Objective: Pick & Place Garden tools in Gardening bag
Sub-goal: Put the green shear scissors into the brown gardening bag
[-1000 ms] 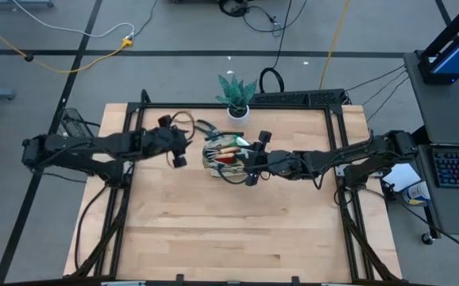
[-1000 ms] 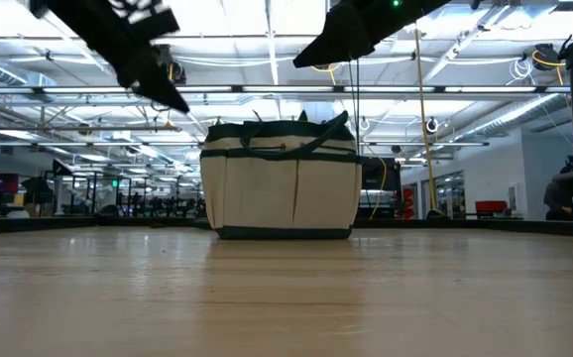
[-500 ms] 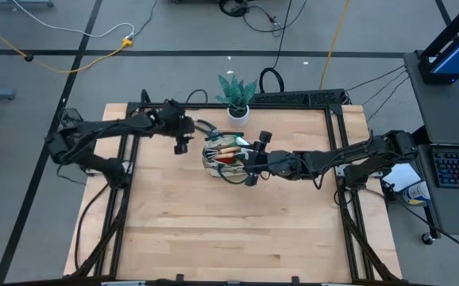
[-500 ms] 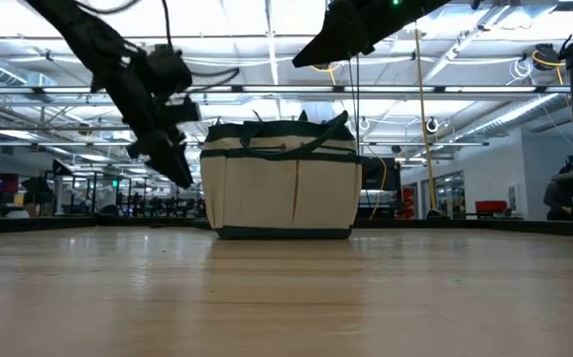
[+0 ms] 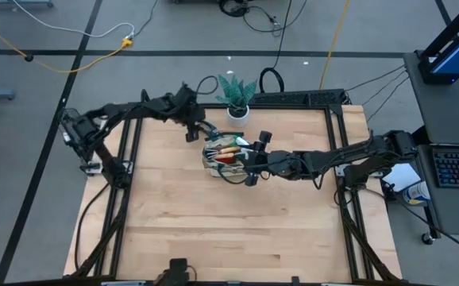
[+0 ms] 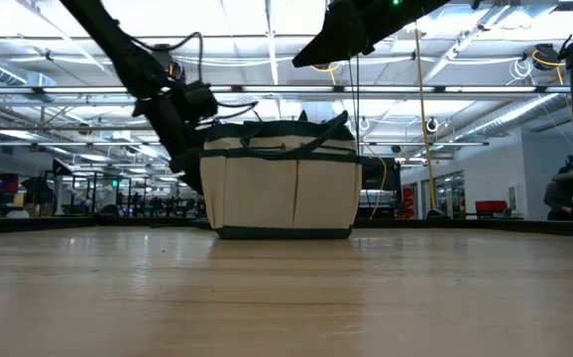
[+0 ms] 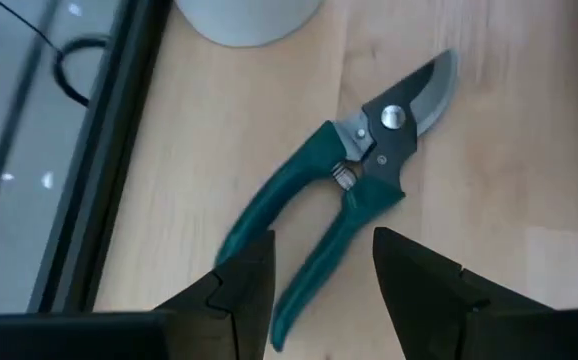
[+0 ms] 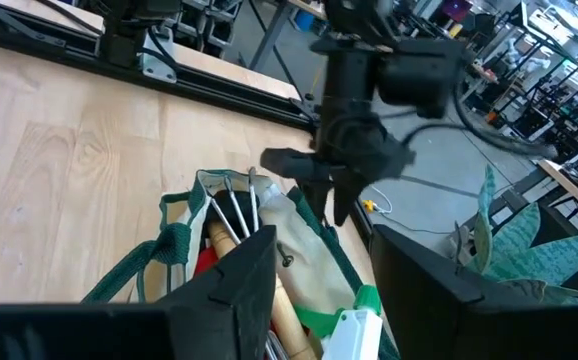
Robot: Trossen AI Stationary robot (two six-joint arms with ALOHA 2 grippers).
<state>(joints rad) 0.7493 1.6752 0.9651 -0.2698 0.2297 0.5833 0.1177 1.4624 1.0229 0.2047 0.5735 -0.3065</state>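
On the left side of the wooden table [image 5: 214, 230] we see the left gripper [image 5: 191, 132] reaching toward the back. Its two fingers [image 7: 244, 290] are apart and hold nothing. Right under them lie the pruning shears [image 7: 354, 185] with green handles, flat on the wood, and the fingers do not touch them. From above, the shears sit just behind the bag, near the white pot of the green plant [image 5: 237, 94]. Next, in the middle, stands the gardening bag [image 5: 223, 156], beige with dark green trim, standing upright. We can see wooden handles, a metal rake head and something red inside it. To the right, the right gripper [image 5: 249, 165] hangs over the bag's right edge. Its fingers are spread too and carry nothing.
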